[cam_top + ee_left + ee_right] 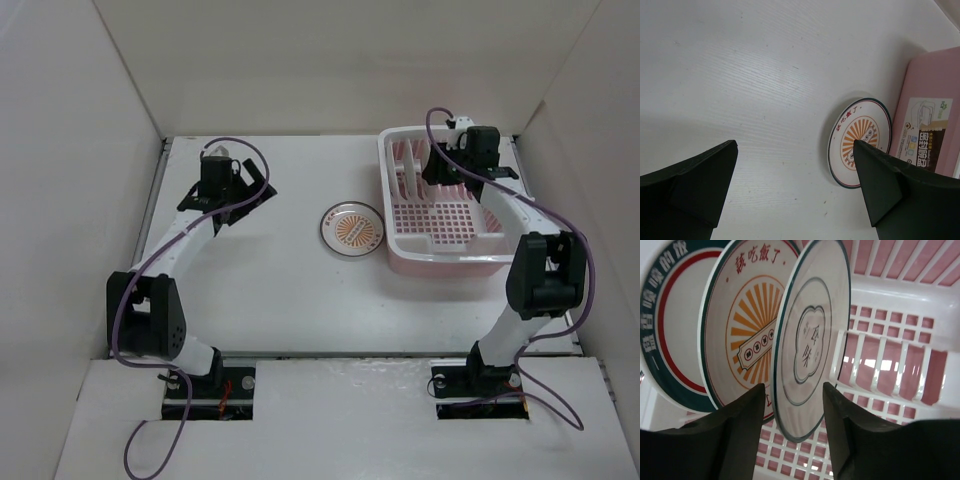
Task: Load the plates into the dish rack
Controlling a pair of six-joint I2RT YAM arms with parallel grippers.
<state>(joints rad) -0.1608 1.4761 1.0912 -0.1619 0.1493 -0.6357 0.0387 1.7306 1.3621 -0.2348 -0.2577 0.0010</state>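
The table (280, 290) carries the rack (440, 257), which sits directly beneath the right gripper (793, 386) and off to the right of the left gripper (794, 145). The right gripper hangs over the divider slots, pointing down so that a plate can go in on edge; its jaws stand moderately apart and straddle the lower rim of the white plate (810, 340), a gap showing beside one finger, so it appears to hold nothing. Just beyond that plate, farther from the fingers, stand a sunburst plate (750, 335) and then the teal plate (675, 325). All three are upright and slightly leaning, each kept apart by its own slot so the faces do not touch. The left gripper hovers above bare table with jaws spread wide and empty, which suits a reach for a flat object. The loose plate (860, 142) lies flat ahead of it and to its right, just beside the rack wall. By this view three of four plates are loaded, and the loose one is not yet lifted.
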